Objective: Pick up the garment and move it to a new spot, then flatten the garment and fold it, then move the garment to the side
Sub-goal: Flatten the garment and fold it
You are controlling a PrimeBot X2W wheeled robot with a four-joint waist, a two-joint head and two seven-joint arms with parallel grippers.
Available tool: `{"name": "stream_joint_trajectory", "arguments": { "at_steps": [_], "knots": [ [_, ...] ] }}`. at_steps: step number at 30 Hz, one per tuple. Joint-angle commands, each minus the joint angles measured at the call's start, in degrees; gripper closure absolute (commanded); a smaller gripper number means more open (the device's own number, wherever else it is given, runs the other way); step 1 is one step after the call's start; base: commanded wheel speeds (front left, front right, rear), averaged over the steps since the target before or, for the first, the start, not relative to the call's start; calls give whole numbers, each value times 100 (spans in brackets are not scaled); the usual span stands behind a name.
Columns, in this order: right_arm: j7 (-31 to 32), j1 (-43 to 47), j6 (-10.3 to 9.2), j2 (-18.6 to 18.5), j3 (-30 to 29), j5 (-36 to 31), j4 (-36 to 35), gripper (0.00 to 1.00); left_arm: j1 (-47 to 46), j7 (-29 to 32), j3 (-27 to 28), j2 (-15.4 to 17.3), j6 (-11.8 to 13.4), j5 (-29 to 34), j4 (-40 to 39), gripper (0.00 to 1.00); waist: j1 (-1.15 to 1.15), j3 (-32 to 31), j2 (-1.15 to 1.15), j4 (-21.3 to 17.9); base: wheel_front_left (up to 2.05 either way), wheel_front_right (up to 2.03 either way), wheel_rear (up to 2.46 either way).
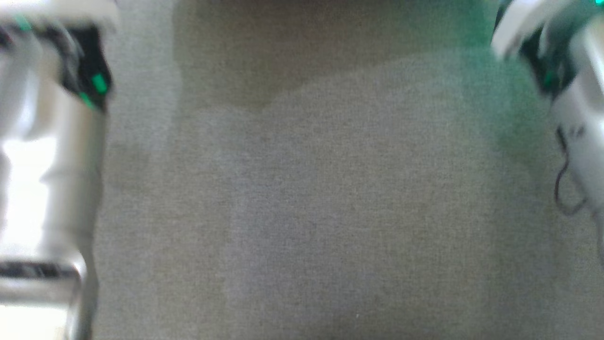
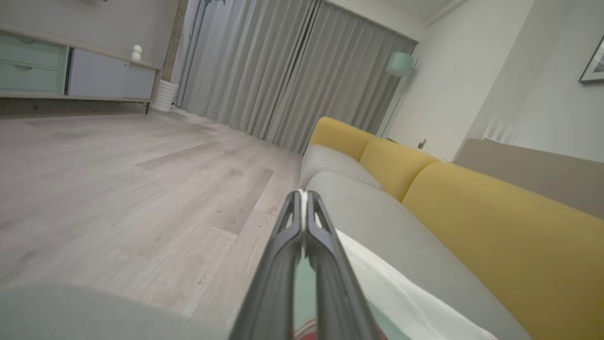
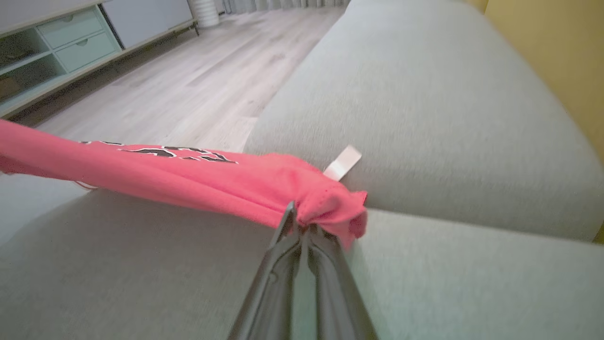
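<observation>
This is a home living room. A long sofa (image 2: 495,236) with grey fabric seats and mustard-yellow back cushions stands on a pale wood-plank floor (image 2: 118,189). Beyond its far end hang grey floor-length curtains (image 2: 283,71) and a floor lamp with a pale green shade (image 2: 400,63). Across the floor from the sofa sits a low sideboard with mint-green drawers (image 2: 28,66); a dark-framed picture (image 2: 593,66) hangs on the wall behind the sofa.

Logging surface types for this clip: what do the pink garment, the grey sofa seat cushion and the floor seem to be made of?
Pink garment: soft matte knit, probably cotton jersey; it bunches and drapes, with a printed graphic.
Grey sofa seat cushion: woven upholstery, matte, fine weave.
Floor: pale wood-look planks, low sheen; real wood or laminate unclear.
</observation>
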Motion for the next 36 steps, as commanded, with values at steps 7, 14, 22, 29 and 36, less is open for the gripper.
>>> {"name": "stream_joint_trajectory", "arguments": {
  "at_steps": [7, 14, 22, 29, 36],
  "knots": [
    [846, 1257, -4, -421, 747, 1080, -719, 100, 1488, 190, -374, 364, -71, -72, -785, 100, 0, -757, 0, 74, 0, 0, 0],
    [849, 2114, -4, -739, 1086, 1509, -1217, 100, 3062, 749, -723, 553, 64, -146, -1969, 100, 0, -1304, 0, 75, 0, 0, 0],
    [877, 2866, -4, -1126, 1287, 1801, -1747, 100, 4567, 1262, -922, 824, 571, -149, -3532, 100, 0, -1787, 0, 77, 0, 0, 0],
    [1128, 3399, -4, -1387, 1305, 2103, -2119, 100, 5407, 1477, -805, 1019, 966, -286, -4449, 100, 0, -2113, 0, 60, 0, 0, 0],
    [1501, 4147, -4, -1581, 1252, 2402, -2658, 100, 6251, 1650, -742, 1137, 1342, -413, -5294, 100, 0, -2402, 0, 59, 0, 0, 0]
  ]
}}
